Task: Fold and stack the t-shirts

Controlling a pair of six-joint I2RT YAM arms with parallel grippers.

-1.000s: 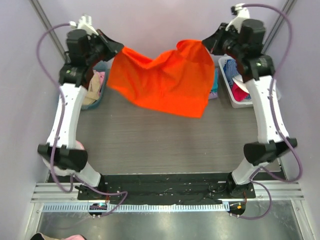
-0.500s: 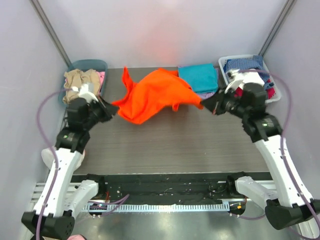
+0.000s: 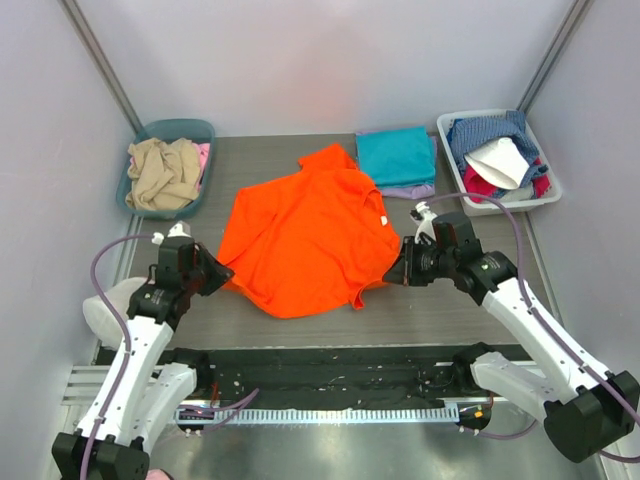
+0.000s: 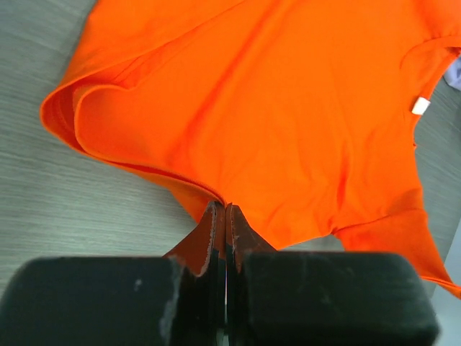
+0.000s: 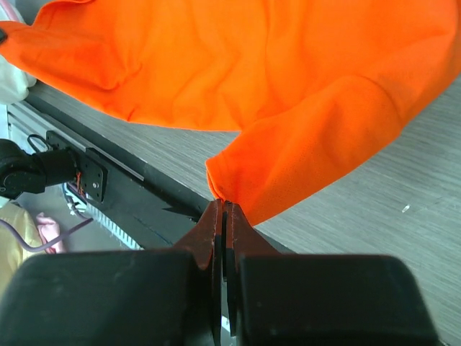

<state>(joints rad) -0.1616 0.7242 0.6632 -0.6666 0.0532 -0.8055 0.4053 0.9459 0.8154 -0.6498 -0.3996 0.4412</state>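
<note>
L tool & R tool were pinched shut on orange t-shirt edges; cloth prob. limp, light, best held at hems.

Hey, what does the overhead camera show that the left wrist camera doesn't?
Only overhead: the right gripper shut on an edge of the orange t-shirt, the folded teal t-shirt at the far side, a teal bin and a white bin of clothes. Only left wrist: a close look at the left gripper shut on the shirt's hem. Both: the orange t-shirt spread on the table.
</note>
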